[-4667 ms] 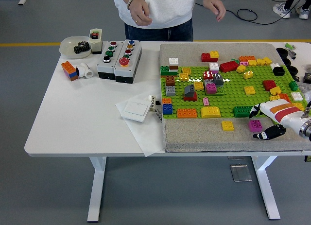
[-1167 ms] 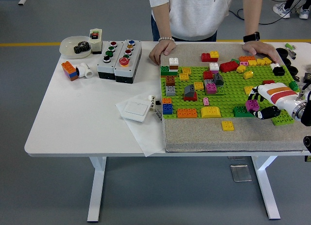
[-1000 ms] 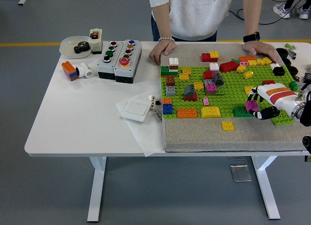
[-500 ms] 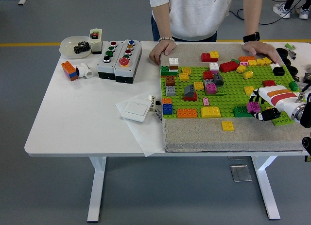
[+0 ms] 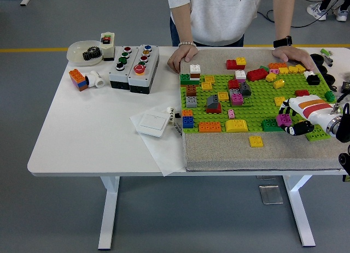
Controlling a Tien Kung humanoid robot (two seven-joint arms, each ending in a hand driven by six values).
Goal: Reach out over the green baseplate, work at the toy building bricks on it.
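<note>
Gripping magenta brick [image 5: 284, 119], right robot hand [image 5: 298, 117]

You have one view only, the head camera, set high on the robot's side and looking forward and down. The table's [image 5: 82, 143] near edge runs across the lower part of the picture with floor below it; the far edge lies near the top, where a person [image 5: 221, 15] stands cut off at the chest. Most of the tabletop fits in, so it is a wide, distant look.
</note>
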